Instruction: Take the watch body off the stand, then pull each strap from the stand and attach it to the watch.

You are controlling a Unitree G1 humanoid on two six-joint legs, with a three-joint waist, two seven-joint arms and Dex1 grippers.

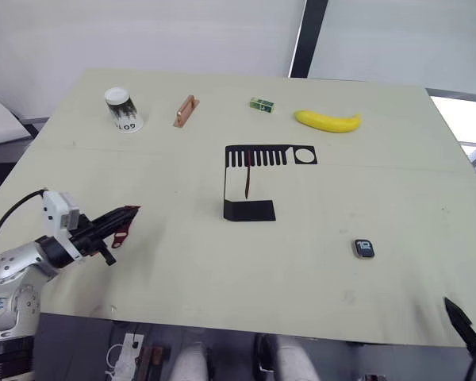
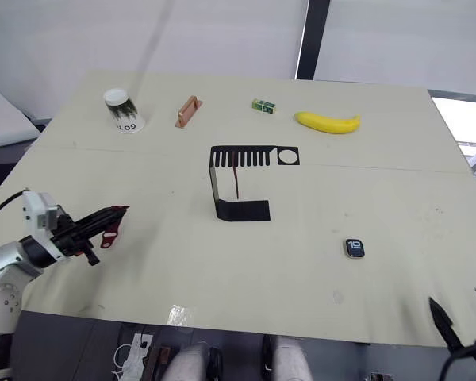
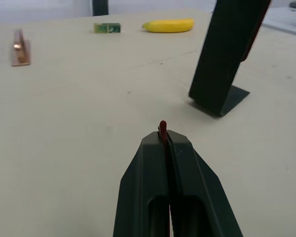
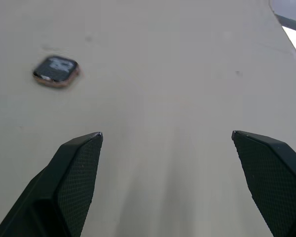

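Head views: the stand (image 1: 250, 181) sits at bench (image 1: 182, 262) centre, one strap (image 1: 247, 181) hanging from its slotted top plate. The watch body (image 1: 364, 248) lies flat at 4 o'clock from the stand, well apart. The left pincer (image 1: 125, 217), at 8 o'clock, grips the other strap (image 1: 121, 233).

Left wrist view: fingers (image 3: 187, 173) are clamped narrow on that strap's red edge.

Right wrist view: the right pincer (image 4: 166, 136) stands wide, empty, near the watch body.

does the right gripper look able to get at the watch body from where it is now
Probably yes. The right gripper is open and empty, and bare table lies between it and the watch body, which rests flat and apart from everything else.
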